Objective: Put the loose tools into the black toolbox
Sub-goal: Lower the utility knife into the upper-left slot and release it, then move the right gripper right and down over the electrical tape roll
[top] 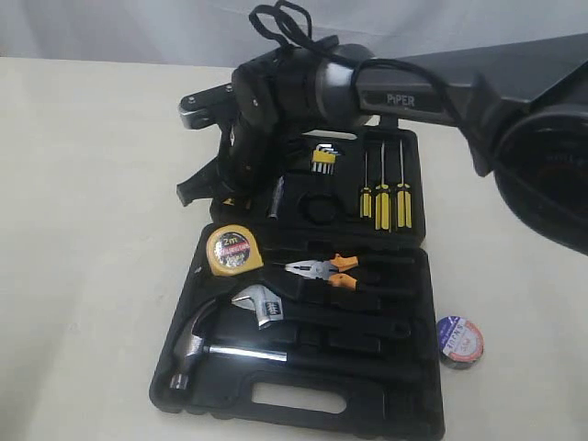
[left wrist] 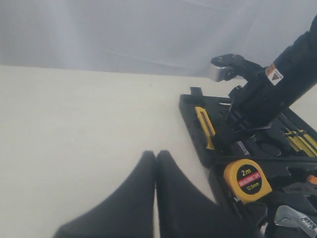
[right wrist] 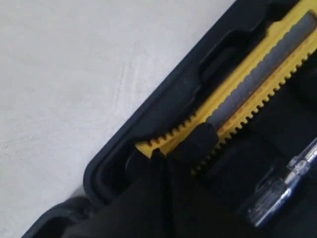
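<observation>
One tool lies loose. Right gripper [right wrist: 161, 151], jaws pressed together and empty, has its tips on the knife [right wrist: 237, 94] seated in the toolbox [top: 303, 404]; the tape roll [top: 459, 340] sits on the table [top: 92, 230] past the toolbox's right side, nearer this arm.

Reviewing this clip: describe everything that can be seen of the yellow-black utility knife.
The utility knife has a slim yellow body, plastic by the look of it, with toothed edges, a grey centre strip and a black slider. It lies flat in a long recess against the outer wall of the black toolbox. The shut right pincer hangs at its slider end; whether they touch cannot be told.
</observation>
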